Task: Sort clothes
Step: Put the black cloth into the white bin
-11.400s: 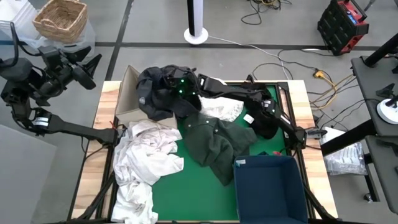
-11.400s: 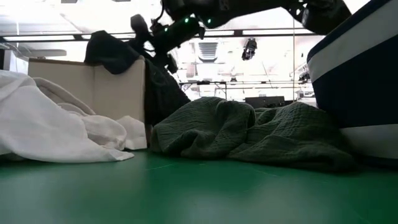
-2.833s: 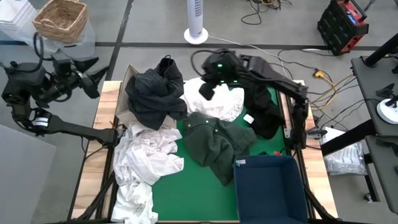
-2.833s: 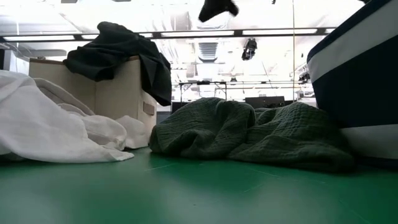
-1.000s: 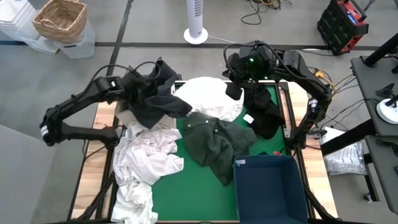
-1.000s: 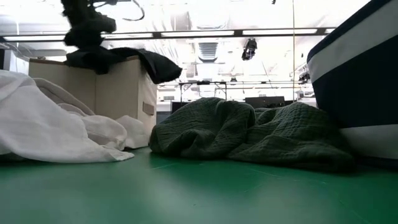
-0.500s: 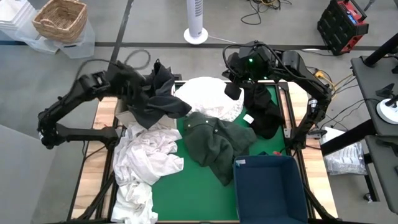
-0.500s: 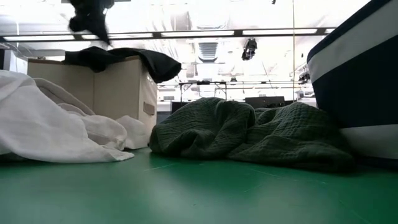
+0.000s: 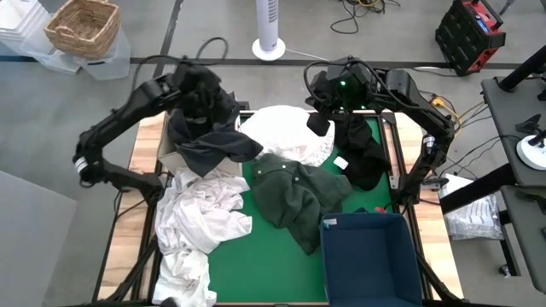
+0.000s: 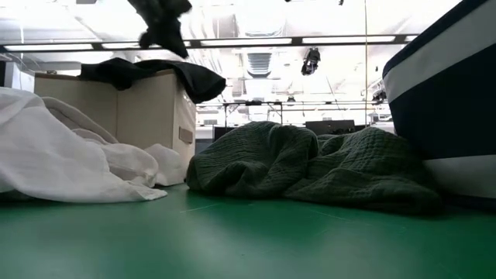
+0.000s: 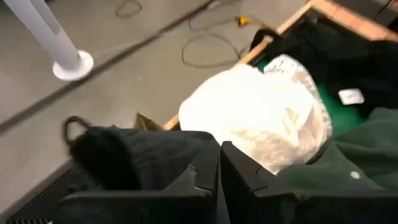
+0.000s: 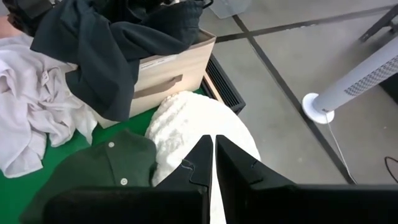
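A: High view, left arm. The left gripper (image 9: 207, 92) sits raised above the back of the beige cardboard box (image 9: 167, 147) at the table's left rear. A dark charcoal garment (image 9: 207, 141) is draped over that box and spills toward the table's middle.

B: Fingers?

A: In the left wrist view the two dark fingers (image 11: 205, 175) are pressed together with nothing between them. The charcoal garment (image 11: 134, 158) lies just below them, not gripped.

B: Right arm?

A: The right gripper (image 9: 320, 119) hangs over the rear middle of the green mat (image 9: 264, 264), above the edge of a fluffy white garment (image 9: 292, 135). Its fingers (image 12: 198, 163) meet too, empty.

B: Remaining clothes?

A: A dark green buttoned shirt (image 9: 294, 194) lies mid-table, touching the white fluffy one. A black garment (image 9: 363, 152) lies along the right side. A crumpled off-white garment (image 9: 200, 226) covers the left front, beside the box. A navy blue bin (image 9: 368, 260) stands at the front right, its corner touching the green shirt.

B: Low view?

A: The box (image 10: 136, 124) carries the charcoal cloth (image 10: 155, 74) on top; the knitted green fabric (image 10: 310, 167) heaps in the centre, white cloth (image 10: 62, 159) at left.
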Tool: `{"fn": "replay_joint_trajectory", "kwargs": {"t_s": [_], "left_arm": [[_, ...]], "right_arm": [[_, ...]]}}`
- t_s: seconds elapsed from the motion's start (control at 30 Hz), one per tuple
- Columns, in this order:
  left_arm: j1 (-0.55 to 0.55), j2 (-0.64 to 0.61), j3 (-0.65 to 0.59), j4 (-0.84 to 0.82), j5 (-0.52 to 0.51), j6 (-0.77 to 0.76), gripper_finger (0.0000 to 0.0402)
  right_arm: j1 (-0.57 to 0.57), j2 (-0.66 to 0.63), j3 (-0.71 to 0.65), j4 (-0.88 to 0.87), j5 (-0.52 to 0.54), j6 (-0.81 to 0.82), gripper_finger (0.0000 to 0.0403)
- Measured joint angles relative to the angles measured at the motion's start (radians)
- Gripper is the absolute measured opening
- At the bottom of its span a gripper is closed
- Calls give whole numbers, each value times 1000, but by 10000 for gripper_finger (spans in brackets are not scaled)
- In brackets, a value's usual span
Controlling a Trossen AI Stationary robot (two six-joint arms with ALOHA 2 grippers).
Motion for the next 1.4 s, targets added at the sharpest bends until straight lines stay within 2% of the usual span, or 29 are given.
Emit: {"fn": "replay_joint_trajectory", "kwargs": {"t_s": [0.23, 0.37, 0.57, 0.8, 0.87, 1.03, 1.23, 1.4], "left_arm": [[0, 103, 19, -48, 9, -4, 0], [2, 101, 21, -186, -28, -10, 0], [2, 92, 15, -413, -136, 6, 0], [2, 77, 11, -541, -137, 67, 0], [2, 66, -2, -546, -127, 82, 0], [4, 8, -105, -510, -12, 119, 0], [6, -51, -290, -418, 0, 90, 0], [21, -61, -396, -350, 54, 66, 0]], "right_arm": [[0, 0, -13, 0, 1, 9, 12], [0, 0, -34, 0, 2, 22, 12], [0, 0, -92, 35, 2, 22, 12], [0, 0, -167, 67, 2, 23, 12], [0, 0, -180, 67, 2, 32, 12], [0, 0, -193, 69, 2, 40, 12], [0, 0, -193, 102, 2, 45, 12], [0, 0, -193, 116, 1, 39, 12]]}}
